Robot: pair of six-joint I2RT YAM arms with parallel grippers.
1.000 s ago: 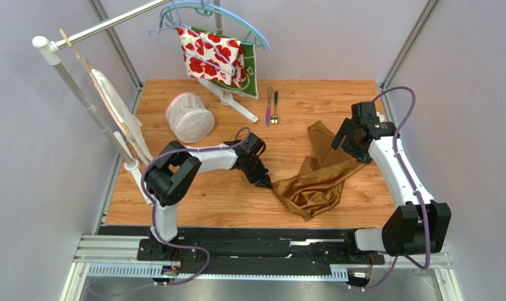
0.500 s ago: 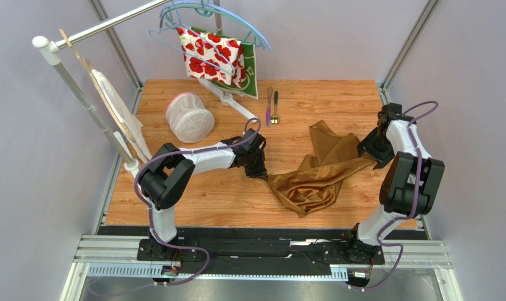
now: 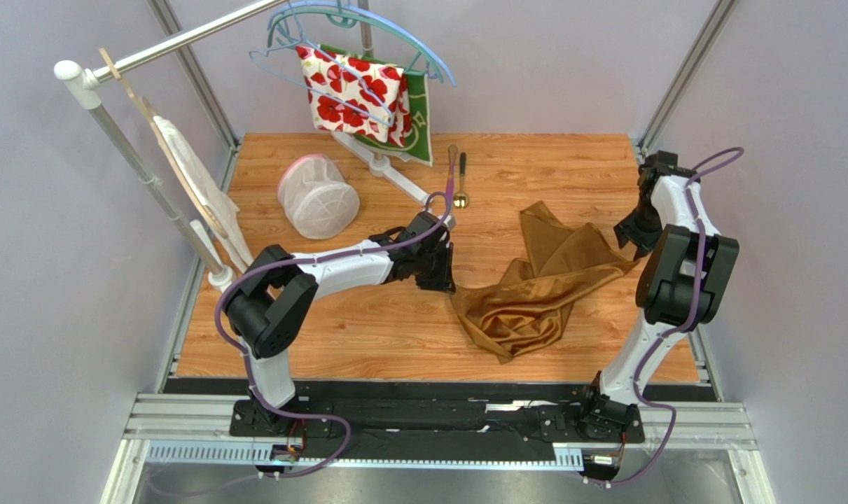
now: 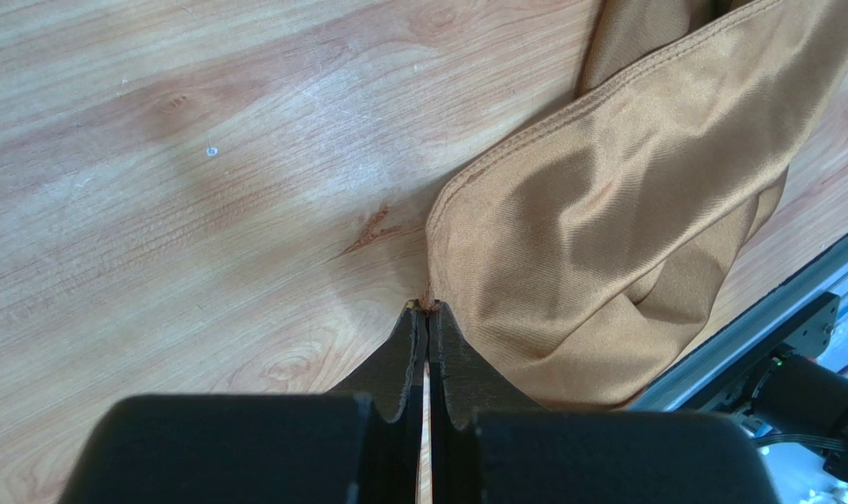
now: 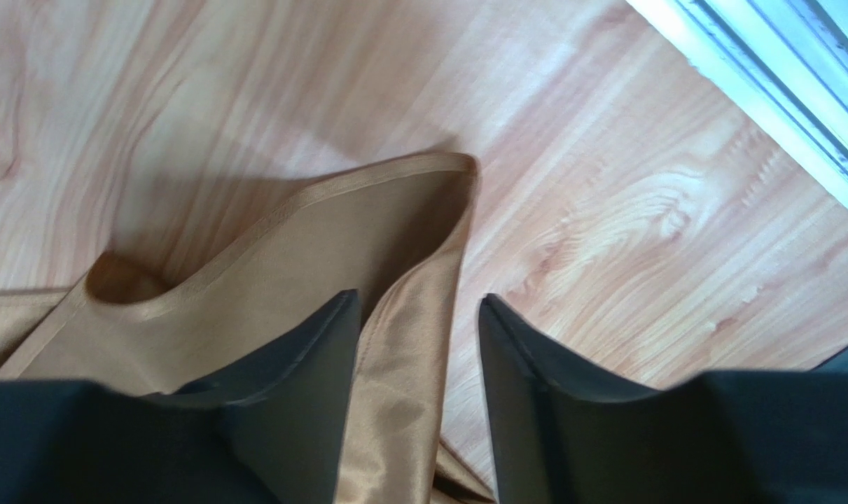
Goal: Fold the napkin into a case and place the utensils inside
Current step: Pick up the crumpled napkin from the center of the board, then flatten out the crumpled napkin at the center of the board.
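Jaws of the left gripper [image 4: 428, 313] are pressed together on a hem corner of the napkin [image 3: 533, 289], which lies crumpled right of the desk's centre. The right gripper [image 5: 419, 307] stands open astride another corner near the right edge. It should close firmly before both arms pull the cloth flat. From overhead its fingertips are visible, and the utensils [image 3: 456, 181] near the back edge are too small to detail.

No legible text, labels, brand marks or numbers in the top, left wrist or right wrist views. The green cloth with white markings [image 3: 422, 134], hanging at the upper centre of the top view, is too small to tell whether the marks are lettering.
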